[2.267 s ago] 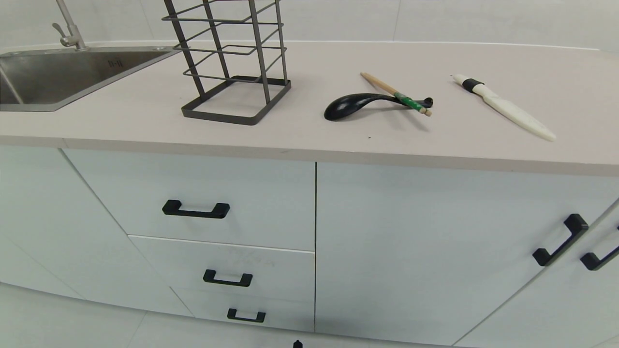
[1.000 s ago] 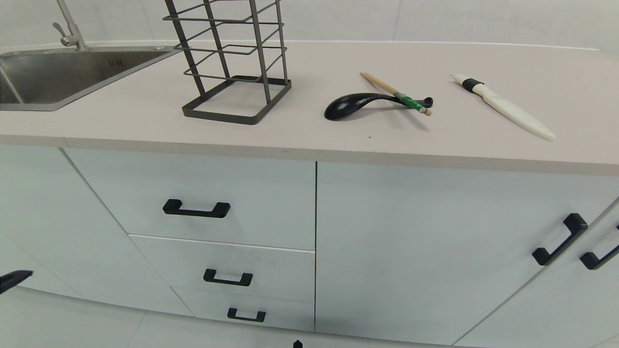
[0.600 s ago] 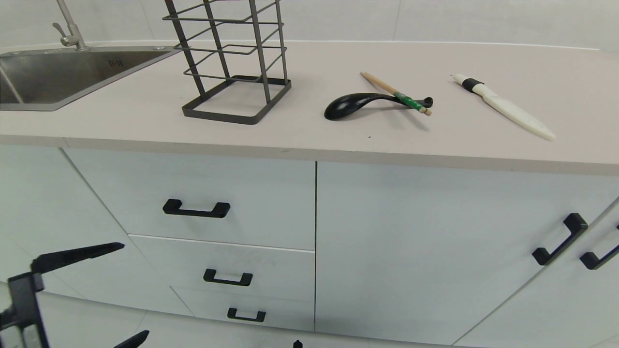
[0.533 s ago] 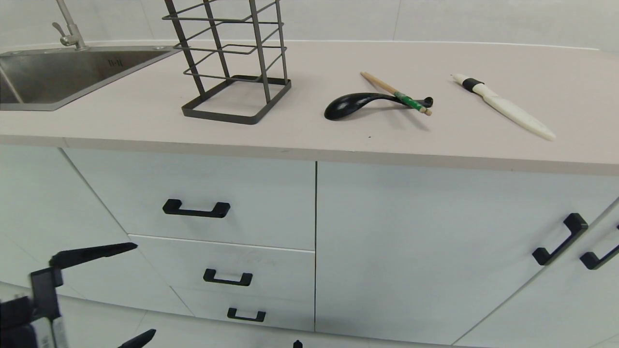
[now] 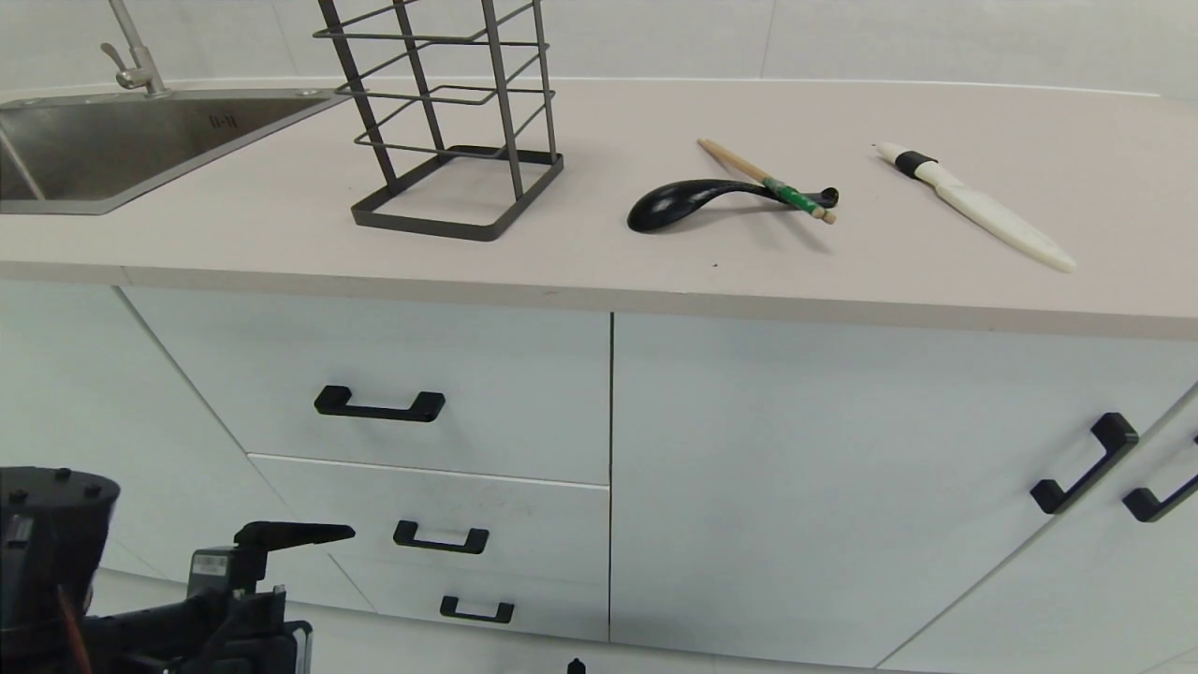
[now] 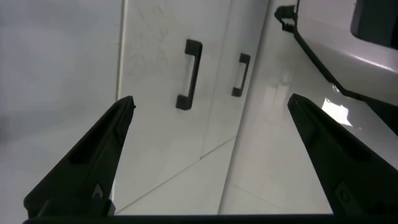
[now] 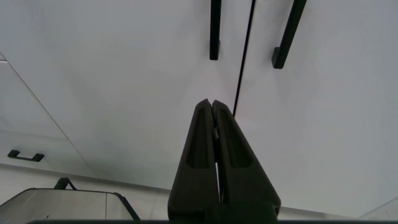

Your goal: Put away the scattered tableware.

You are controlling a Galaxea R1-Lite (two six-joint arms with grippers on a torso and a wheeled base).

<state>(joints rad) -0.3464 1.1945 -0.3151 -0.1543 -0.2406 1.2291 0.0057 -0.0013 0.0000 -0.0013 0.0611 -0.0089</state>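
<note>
In the head view the rack [image 5: 421, 226] loses its top at the upper edge; the sink [image 5: 112, 150] and the tap [image 5: 140, 73] are cut by the left and upper edges. The chopsticks [image 5: 749, 171] cross the spoon [image 5: 660, 208] and cover a short piece of its handle; one stick or two lying together, this cannot be told. A door handle [image 5: 1146, 505] runs out at the right edge. A small dark thing [image 5: 576, 666] at the lower edge is too little to name. Of the left gripper [image 6: 210, 101] one finger [image 5: 295, 534] shows there; the other seems hidden behind the arm [image 5: 140, 625]. In both wrist views the lower edge cuts the finger roots, also those of the right gripper [image 7: 212, 106].
</note>
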